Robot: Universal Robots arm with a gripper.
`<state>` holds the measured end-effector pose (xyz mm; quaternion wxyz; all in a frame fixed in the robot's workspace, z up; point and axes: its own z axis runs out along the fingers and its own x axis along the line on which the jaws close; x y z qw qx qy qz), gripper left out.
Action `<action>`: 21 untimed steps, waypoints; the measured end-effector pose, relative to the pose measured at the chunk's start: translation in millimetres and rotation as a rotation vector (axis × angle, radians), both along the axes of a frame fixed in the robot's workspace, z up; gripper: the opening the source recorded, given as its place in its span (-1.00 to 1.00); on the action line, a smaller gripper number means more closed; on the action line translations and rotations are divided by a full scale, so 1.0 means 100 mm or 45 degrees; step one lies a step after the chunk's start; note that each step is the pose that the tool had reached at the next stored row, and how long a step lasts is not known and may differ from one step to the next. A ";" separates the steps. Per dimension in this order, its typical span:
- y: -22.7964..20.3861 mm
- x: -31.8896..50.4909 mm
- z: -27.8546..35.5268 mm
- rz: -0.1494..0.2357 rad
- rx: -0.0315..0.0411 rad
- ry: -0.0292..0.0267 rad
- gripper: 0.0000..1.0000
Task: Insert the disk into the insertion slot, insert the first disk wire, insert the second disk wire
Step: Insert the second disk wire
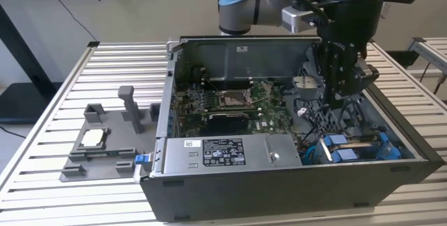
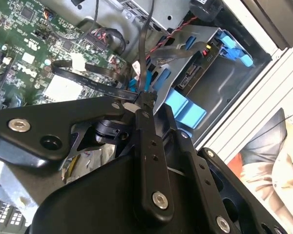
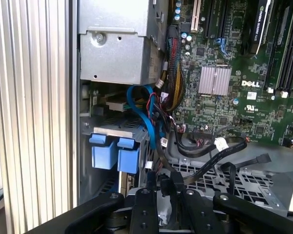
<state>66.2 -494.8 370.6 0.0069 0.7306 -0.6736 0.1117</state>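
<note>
The slatted table [image 1: 119, 64] carries the open case [image 1: 279, 194], and the arm [image 1: 349, 22] reaches down into it at the exterior view's right. The disk [image 1: 359, 141] already lies in the slot [image 1: 390, 151] (its blue bracket showing) at the case's near corner. Near it, the gripper [image 2: 142, 100] has its fingers [image 2: 149, 146] part open near a thin black wire [image 2: 147, 48] beside the motherboard [image 1: 237, 105].

Blue-tabbed insertion slot [image 1: 341, 155] (green motherboard [image 1: 265, 112])
</note>
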 end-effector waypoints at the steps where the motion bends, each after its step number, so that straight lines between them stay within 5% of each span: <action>1: 0.000 -0.006 0.000 0.000 0.0000 0.0000 -0.47; 17: 0.001 -0.079 0.005 0.000 -0.0043 -0.0007 -0.47; 21: 0.001 -0.081 -0.001 0.000 -0.0050 -0.0112 -0.47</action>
